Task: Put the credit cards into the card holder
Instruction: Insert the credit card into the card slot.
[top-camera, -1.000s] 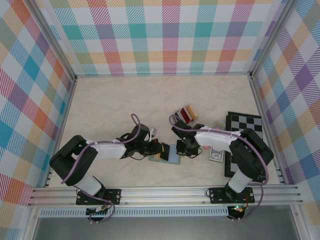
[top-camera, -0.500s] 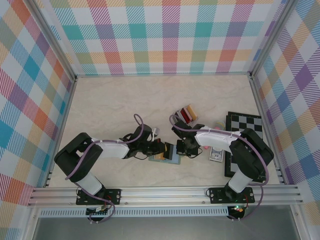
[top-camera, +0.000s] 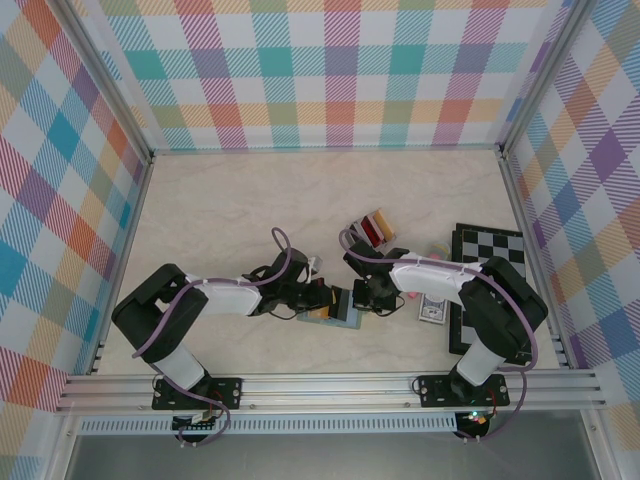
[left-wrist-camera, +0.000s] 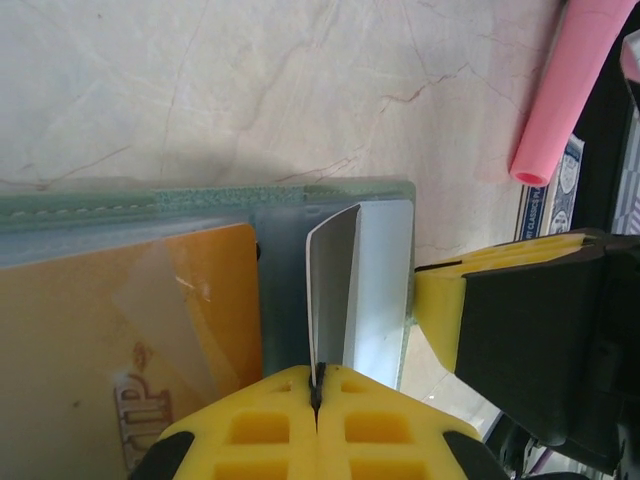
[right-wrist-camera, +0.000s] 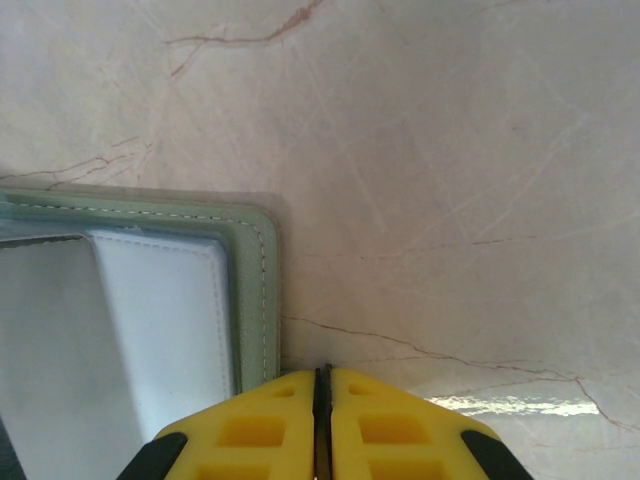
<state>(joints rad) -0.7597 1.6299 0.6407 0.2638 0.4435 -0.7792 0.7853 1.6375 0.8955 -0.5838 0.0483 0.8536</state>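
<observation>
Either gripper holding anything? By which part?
Left gripper pinches a dark card by its near edge. Right gripper is shut beside the card holder; grip unclear.

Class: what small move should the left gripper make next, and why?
Probably ease the card forward into the card holder: the left gripper pinches its near edge, and the right gripper seems to pin the holder's edge.

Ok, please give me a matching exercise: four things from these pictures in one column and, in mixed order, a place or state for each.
1 thin card
2 orange card
3 chessboard
4 card holder

A checkered, on the far right
B lying open, sage green
C pinched in the left gripper
D behind the holder's clear window

Pairs: 1-C, 2-D, 3-A, 4-B
</observation>
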